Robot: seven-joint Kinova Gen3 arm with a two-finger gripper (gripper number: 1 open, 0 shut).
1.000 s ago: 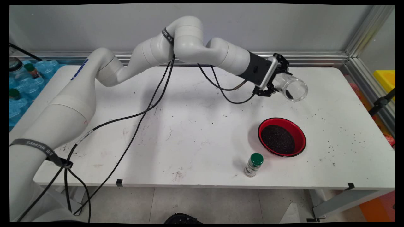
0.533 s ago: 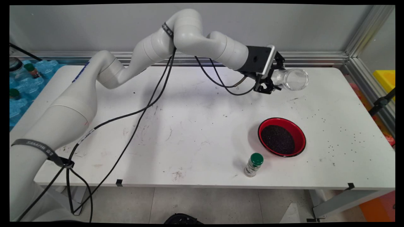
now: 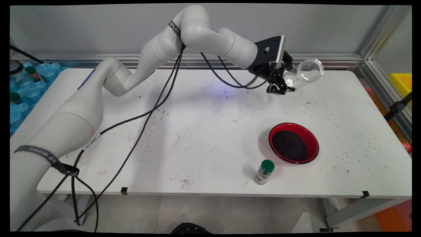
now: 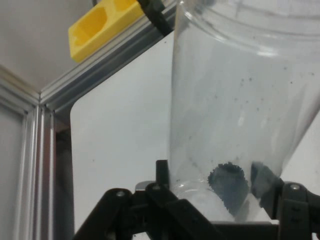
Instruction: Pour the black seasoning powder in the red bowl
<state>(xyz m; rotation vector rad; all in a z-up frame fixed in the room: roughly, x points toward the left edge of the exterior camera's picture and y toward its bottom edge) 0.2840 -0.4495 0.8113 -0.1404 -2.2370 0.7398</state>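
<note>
My gripper (image 3: pixel 285 83) is shut on a clear plastic cup (image 3: pixel 303 73) held in the air over the table's far right part. The cup is tilted with its mouth up and to the right. In the hand view the cup (image 4: pixel 240 100) fills the right side, with a small clump of dark grains at its bottom by the fingers (image 4: pixel 167 192). A red bowl (image 3: pixel 293 143) full of dark grains sits on the table below and nearer the front. A small green-capped jar (image 3: pixel 264 171) stands just left of the bowl near the front edge.
Loose dark grains are scattered on the white table (image 3: pixel 197 131) right of the bowl. An aluminium frame rail (image 3: pixel 371 39) borders the back and right. A yellow bin (image 3: pixel 402 82) sits beyond the right edge. Black cables (image 3: pixel 144 115) hang from the arm over the table's left half.
The gripper has turned, swinging the cup from mouth-down towards the front right to mouth tilted upward. The dark grains slid to the cup's bottom. Bowl and jar have not moved.
</note>
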